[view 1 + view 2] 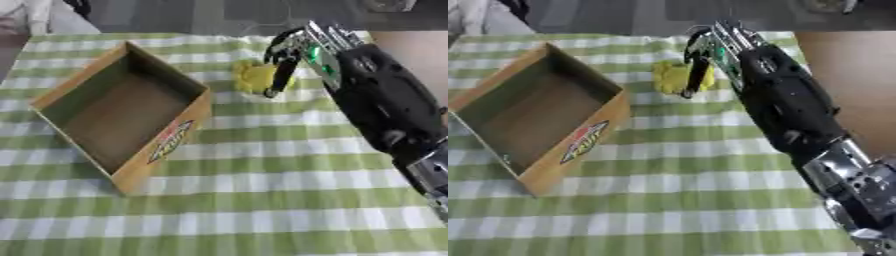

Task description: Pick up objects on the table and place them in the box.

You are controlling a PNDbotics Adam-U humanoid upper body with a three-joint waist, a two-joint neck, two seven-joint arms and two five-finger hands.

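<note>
A small yellow object (pixel 254 77) lies on the green-and-white checked cloth, right of the box's far corner. My right hand (pixel 302 50) comes in from the right on its black forearm (pixel 785 107) and hangs over the object. Its fingers (pixel 281 75) curl down round the object, one dark finger crossing its front and hiding part of it. The open cardboard box (pixel 166 142) stands at the left with a red and yellow logo on its near side. I see nothing inside it. My left hand shows in neither view.
The checked tablecloth (pixel 262 200) covers the table from the box to the near edge. A brown strip of bare table top lies beyond the cloth's right edge. Grey floor runs along the far edge.
</note>
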